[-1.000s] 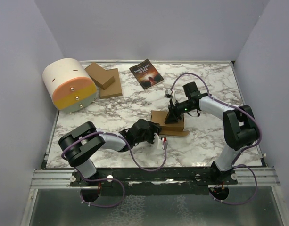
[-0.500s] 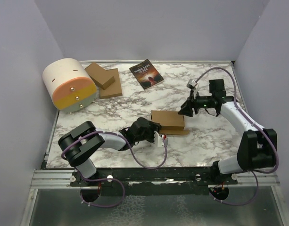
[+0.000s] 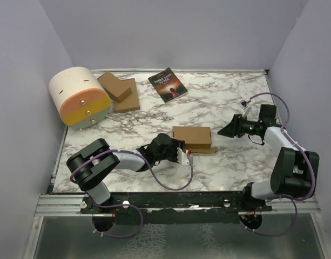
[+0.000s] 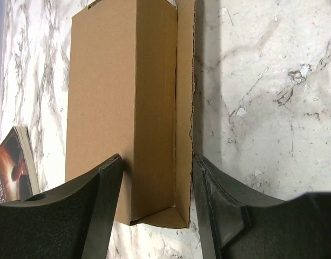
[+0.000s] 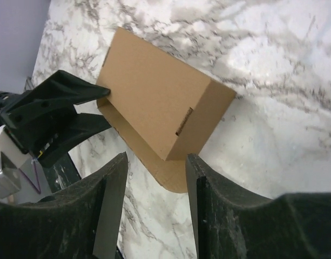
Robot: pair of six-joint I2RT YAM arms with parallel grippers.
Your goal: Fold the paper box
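The paper box (image 3: 192,135) lies mid-table as a formed, brick-shaped carton. Its right end looks closed, but one long flap (image 3: 204,151) lies flat on the marble table (image 3: 154,116) along the near side, so you likely have tucking left to do. Your left gripper (image 3: 177,151) is clamped on the carton's left end. Your right gripper (image 3: 225,131) is spread and empty. A second ago it was at the carton's right end; now it is well apart.

The paper box (image 3: 191,136) is plain brown, the table (image 3: 154,113) grey-veined white.
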